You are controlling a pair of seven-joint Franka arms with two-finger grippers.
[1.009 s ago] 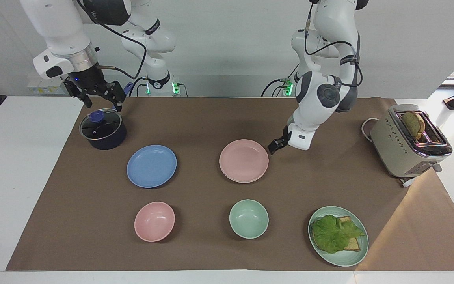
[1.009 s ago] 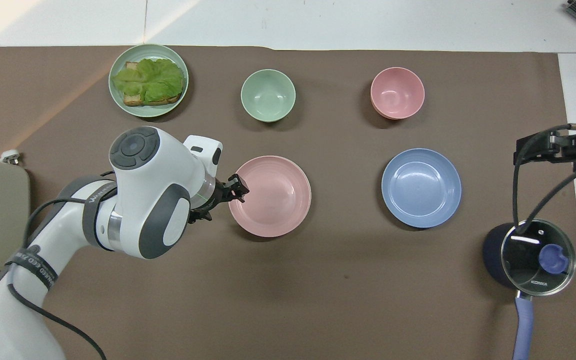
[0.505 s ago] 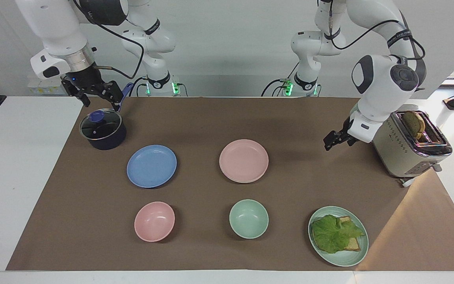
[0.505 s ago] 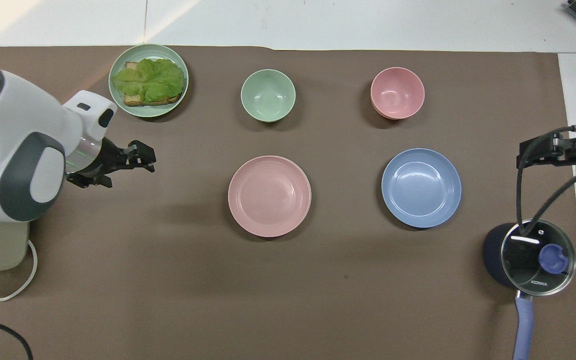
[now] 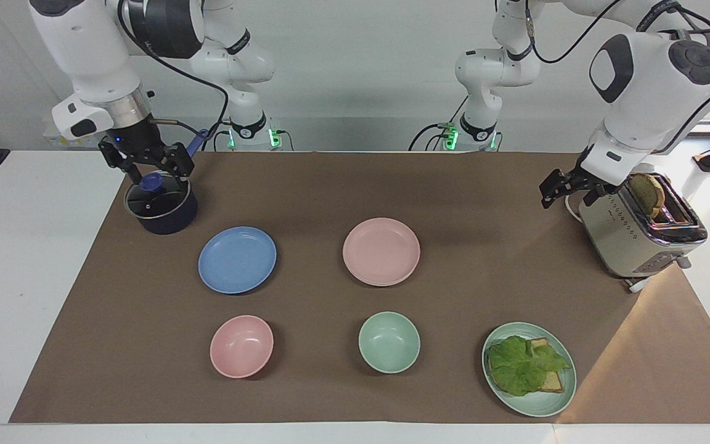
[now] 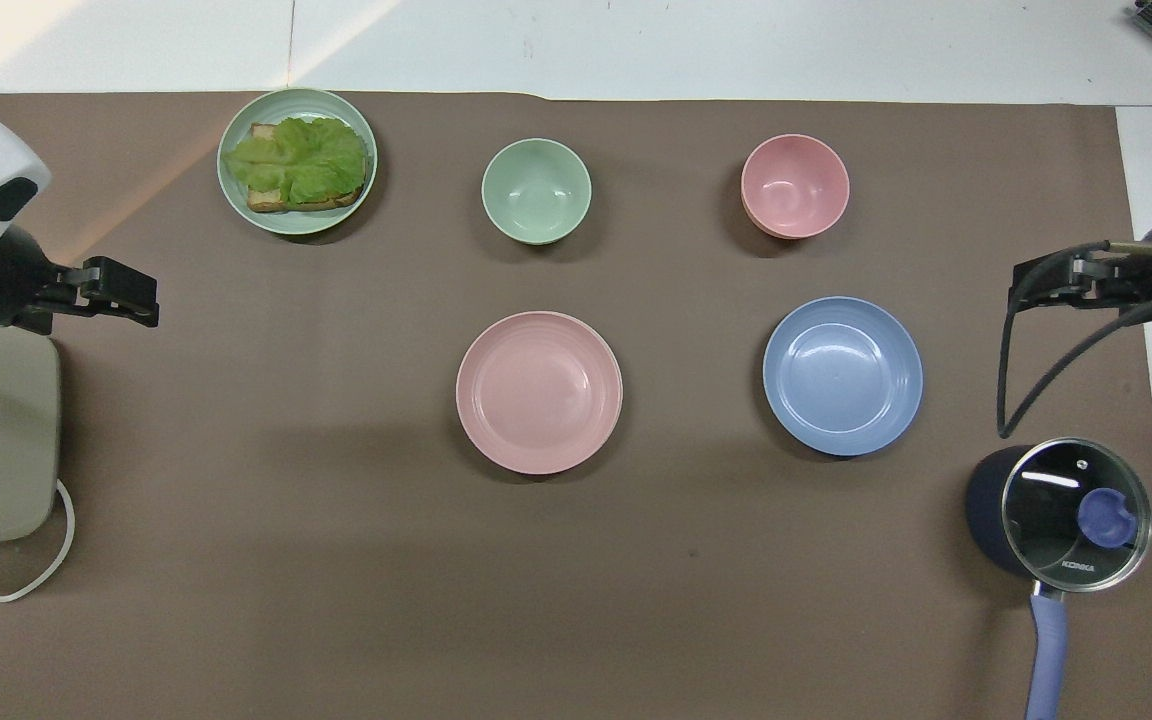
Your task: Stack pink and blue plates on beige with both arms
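The left gripper [image 5: 567,188] hangs in the air beside the toaster [image 5: 638,225] at the left arm's end of the table, its fingers spread wide with nothing between them and touching nothing. The right gripper [image 5: 148,163] hovers over the lidded pot [image 5: 161,203] at the right arm's end, its fingers also fully apart and empty, well above the lid's blue knob [image 5: 151,181]; no fingertip touches the knob. The pink plate [image 5: 381,251] lies flat near the middle of the brown mat [image 5: 306,185], well apart from both grippers; under its rim a thin pale edge shows, though what that is cannot be made out. The blue plate [image 5: 237,259] lies on its own on the mat beside the pink one, toward the right arm's end, farther from the robots than the pot and near it.
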